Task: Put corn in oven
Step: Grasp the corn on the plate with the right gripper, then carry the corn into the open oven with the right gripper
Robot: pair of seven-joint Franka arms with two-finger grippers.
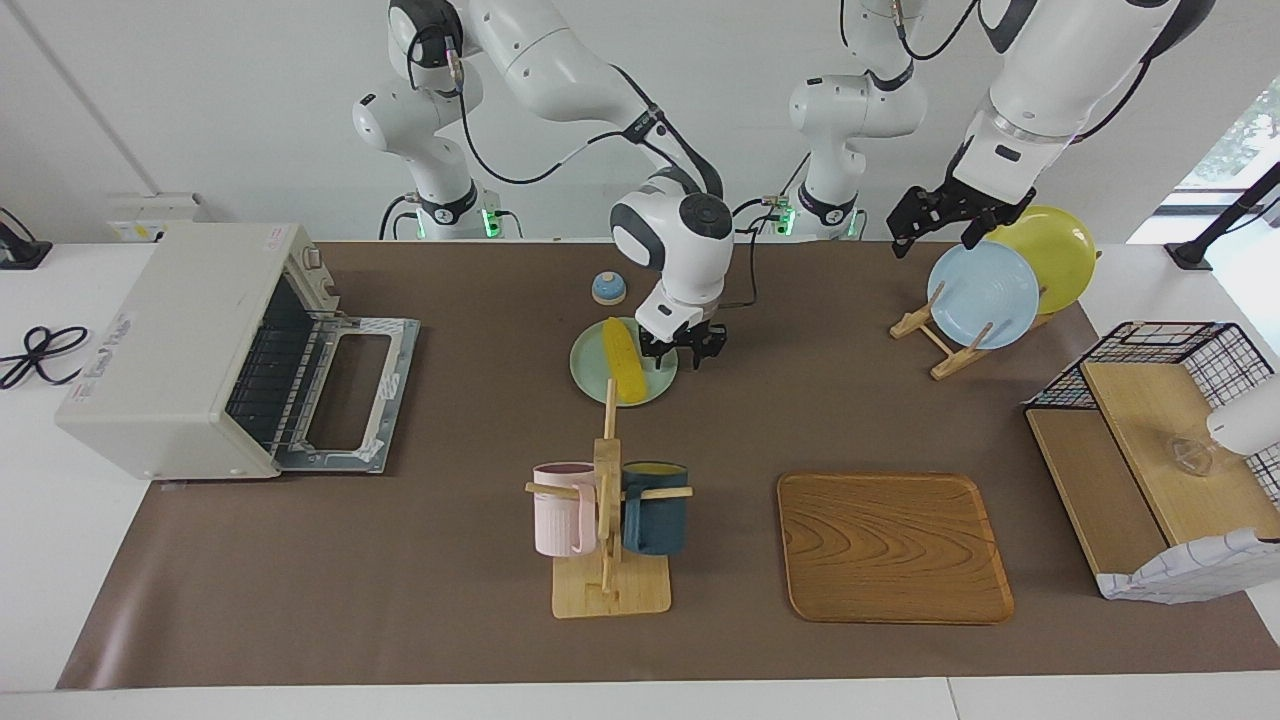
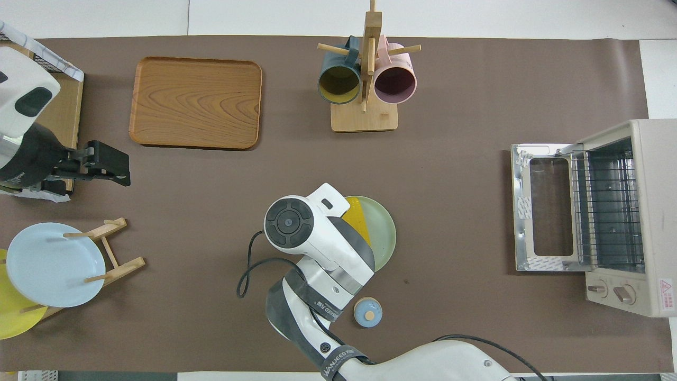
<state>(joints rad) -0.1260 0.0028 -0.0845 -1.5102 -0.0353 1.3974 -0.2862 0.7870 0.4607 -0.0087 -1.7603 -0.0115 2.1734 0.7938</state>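
The yellow corn (image 1: 621, 361) lies on a pale green plate (image 1: 592, 372) at the middle of the table. In the overhead view only the corn's (image 2: 356, 225) end shows past the right arm's wrist. My right gripper (image 1: 684, 350) hangs low over the plate's edge on the side toward the left arm's end, beside the corn and apart from it. The off-white oven (image 1: 170, 340) stands at the right arm's end of the table with its door (image 1: 350, 385) dropped open and its wire rack (image 2: 605, 206) bare. My left gripper (image 1: 936, 238) waits open in the air over the bare table between the plate rack and the wooden tray.
A small blue knobbed lid (image 1: 608, 288) lies nearer the robots than the plate. A mug tree (image 1: 608, 520) with a pink and a dark blue mug and a wooden tray (image 1: 893, 548) lie farther out. The plate rack (image 1: 940, 340) holds a blue and a yellow plate. A wire shelf (image 1: 1150, 440) stands at the left arm's end.
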